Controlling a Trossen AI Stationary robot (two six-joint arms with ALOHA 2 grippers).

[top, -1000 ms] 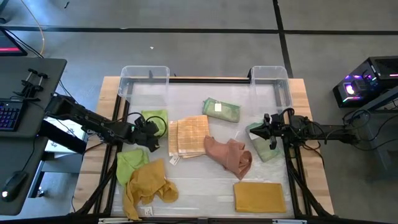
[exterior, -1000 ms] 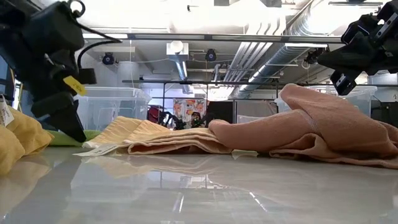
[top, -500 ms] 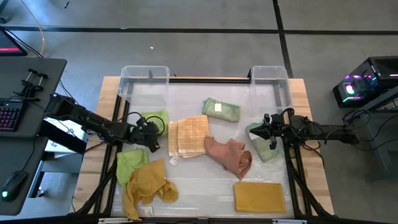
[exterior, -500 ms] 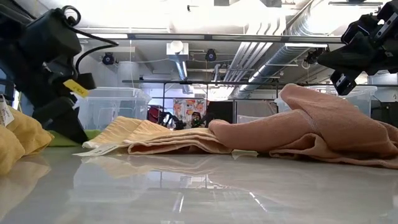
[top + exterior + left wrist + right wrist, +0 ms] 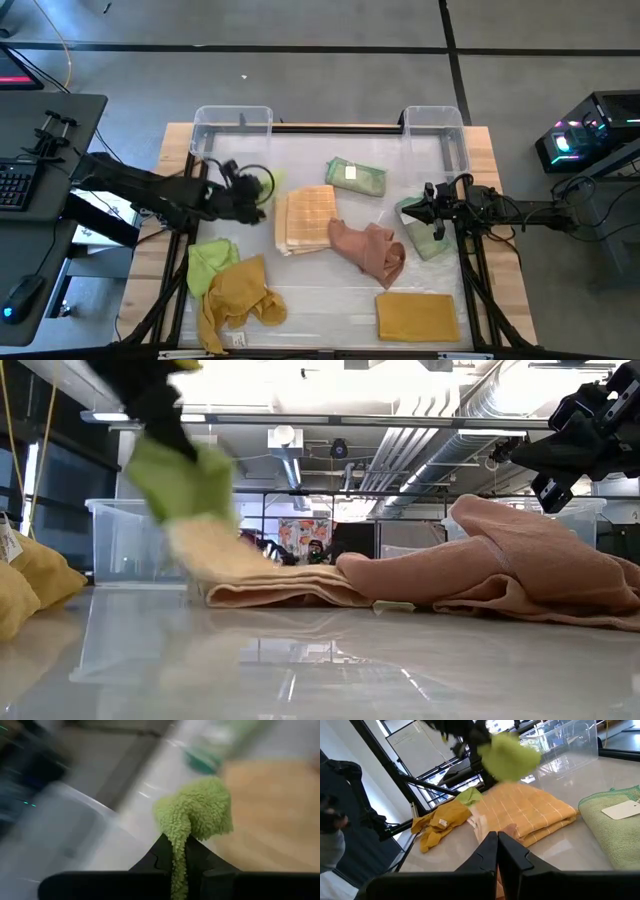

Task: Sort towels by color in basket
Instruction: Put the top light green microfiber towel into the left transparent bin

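**Lime towel lifted in left pincer**

The left pincer (image 5: 262,188), left of centre in the high view, is clenched on a lime towel (image 5: 196,815), held clear of the surface (image 5: 300,285). The right pincer (image 5: 425,205), at centre right, is clenched on nothing above a pale green towel (image 5: 428,240).

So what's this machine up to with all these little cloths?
It is sorting small towels by colour. The left end effector is shut on a fluffy lime green towel and holds it off the table near the clear plastic bin at the back left. The right end effector waits, shut, above a pale green towel. A tan checked towel, a pink-brown one and mustard yellow ones lie unsorted.
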